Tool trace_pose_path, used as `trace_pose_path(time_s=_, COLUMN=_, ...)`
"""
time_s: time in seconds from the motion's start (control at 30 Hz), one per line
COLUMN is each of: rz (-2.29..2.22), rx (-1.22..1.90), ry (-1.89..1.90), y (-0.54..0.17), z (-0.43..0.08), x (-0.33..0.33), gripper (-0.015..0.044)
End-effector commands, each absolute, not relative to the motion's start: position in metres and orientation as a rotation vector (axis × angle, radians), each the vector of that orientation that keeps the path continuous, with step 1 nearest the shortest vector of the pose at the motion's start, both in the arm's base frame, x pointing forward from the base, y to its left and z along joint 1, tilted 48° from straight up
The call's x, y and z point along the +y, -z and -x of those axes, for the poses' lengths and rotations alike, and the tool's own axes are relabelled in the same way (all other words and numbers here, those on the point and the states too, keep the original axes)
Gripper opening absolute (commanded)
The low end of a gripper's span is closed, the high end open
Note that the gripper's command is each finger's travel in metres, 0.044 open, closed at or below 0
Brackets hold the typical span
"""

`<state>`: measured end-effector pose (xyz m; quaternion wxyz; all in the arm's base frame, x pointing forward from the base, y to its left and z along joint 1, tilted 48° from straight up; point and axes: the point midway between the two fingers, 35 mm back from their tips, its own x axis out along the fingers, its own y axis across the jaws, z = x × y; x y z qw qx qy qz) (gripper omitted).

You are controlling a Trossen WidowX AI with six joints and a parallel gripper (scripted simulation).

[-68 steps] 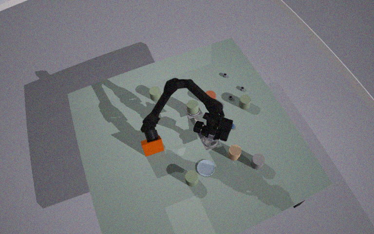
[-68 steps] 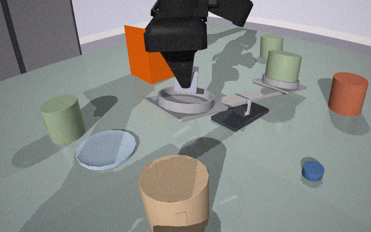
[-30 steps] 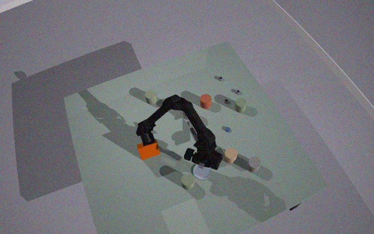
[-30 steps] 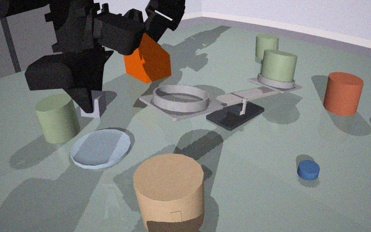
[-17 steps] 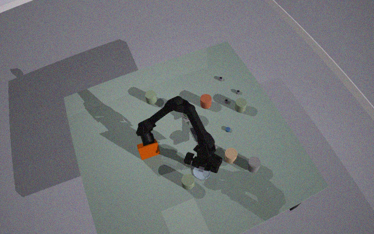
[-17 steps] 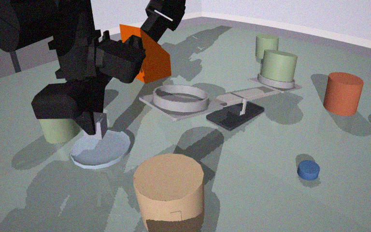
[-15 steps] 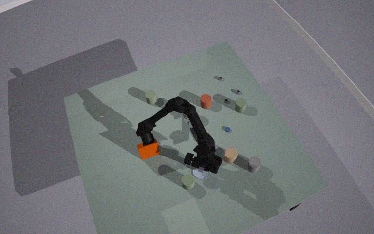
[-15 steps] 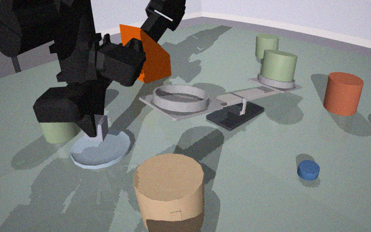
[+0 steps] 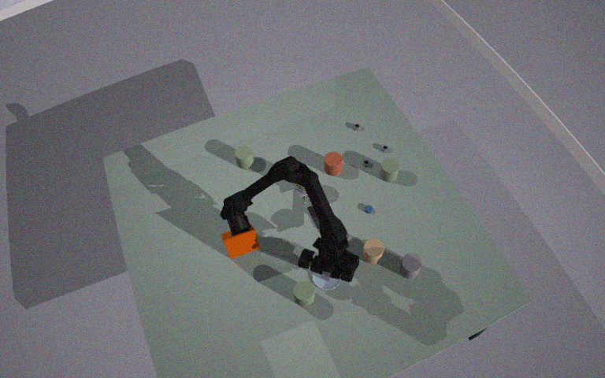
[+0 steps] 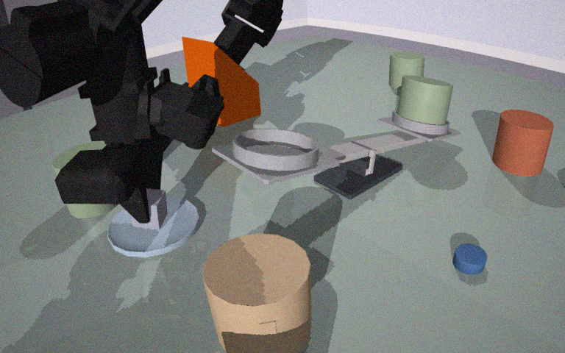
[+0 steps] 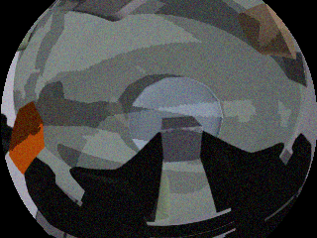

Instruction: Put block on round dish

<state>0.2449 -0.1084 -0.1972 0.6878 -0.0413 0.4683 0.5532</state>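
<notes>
My gripper [image 9: 327,274] [image 10: 151,212] [image 11: 178,135] is shut on the pale lilac-grey block [image 10: 158,208] [image 11: 181,145]. It holds the block low inside the outline of the round blue-grey dish [image 9: 327,285] [image 10: 123,237] [image 11: 151,96]; whether the block touches the dish floor I cannot tell. The balance [image 10: 266,161] has an empty ring on its near end. A green cup [image 10: 424,101] stands in the ring on its far end. Another green cup [image 9: 304,294] [image 10: 85,210] stands on the table beside the dish, partly behind the gripper in the exterior view. No cup is above the dish.
A tan cup [image 9: 373,249] [image 10: 258,270] and a grey cup [image 9: 410,265] stand near the dish. A red cup [image 9: 333,164] [image 10: 522,143], green cups [image 9: 243,157] [image 9: 390,170] and a blue disc [image 9: 368,209] [image 10: 469,259] stand farther off. An orange box [image 9: 240,244] [image 10: 239,93] is at the arm's base.
</notes>
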Motion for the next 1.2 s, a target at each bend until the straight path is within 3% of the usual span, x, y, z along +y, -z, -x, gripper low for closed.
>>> trace_pose_path(time_s=0.0, rz=0.088, rx=1.048, ry=-1.234, y=0.201, z=-0.245, x=-0.104, gripper=0.0)
trace_pose_path(time_s=0.57, rz=0.091, rx=1.049, ry=-1.237, y=0.19, z=-0.246, x=-0.117, gripper=0.044)
trace_pose_path(time_s=1.17, rz=0.09, rx=1.05, ry=-1.221, y=0.126, z=-0.248, x=-0.183, gripper=0.044)
